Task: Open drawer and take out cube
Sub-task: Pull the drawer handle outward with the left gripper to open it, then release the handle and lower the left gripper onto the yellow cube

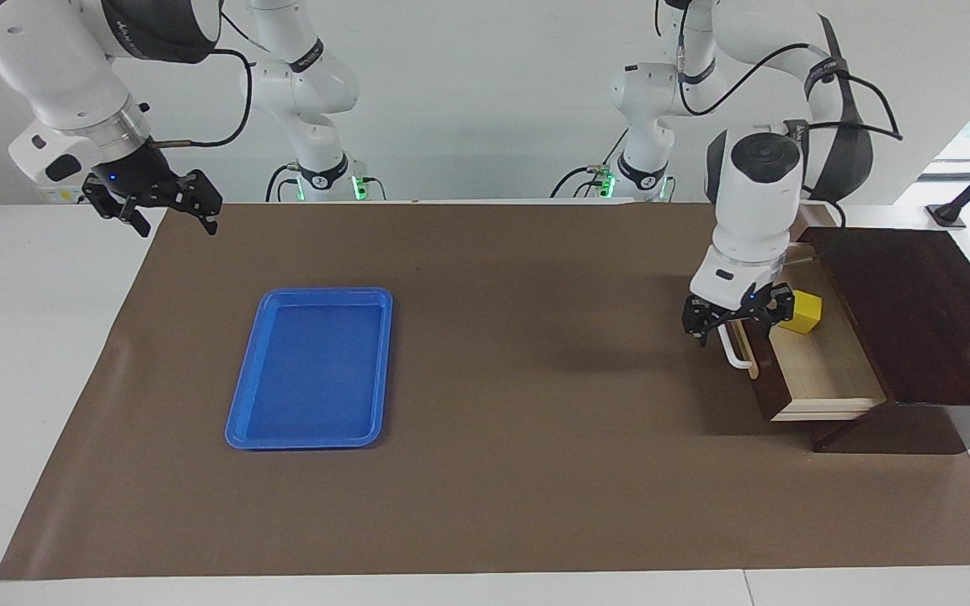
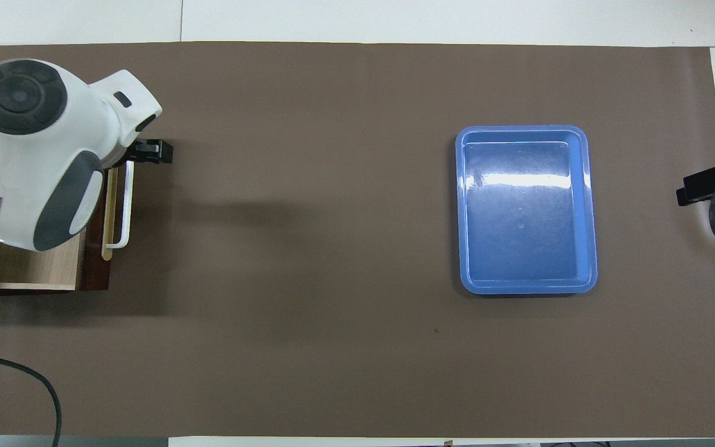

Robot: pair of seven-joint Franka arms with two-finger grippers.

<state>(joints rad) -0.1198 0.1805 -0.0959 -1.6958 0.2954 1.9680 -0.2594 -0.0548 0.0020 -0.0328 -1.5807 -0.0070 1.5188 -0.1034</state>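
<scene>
Drawer [image 1: 822,379] was pale matt wood inside with dark glossy brown front, its box [image 1: 914,316] a dark polished wood top, blue tray [image 2: 526,210] glossy smooth plastic, table cover [image 1: 535,471] matt brown paper-like sheet, cube [image 1: 803,311] smooth yellow.

Bright, even light is falling from above. The left arm [image 1: 750,219] is casting a soft shadow across the brown mat [image 1: 493,404], and the box [image 1: 914,320] is shading the mat beside it. Glare is streaking the tray [image 2: 526,211]. Both views are staying sharp.
</scene>
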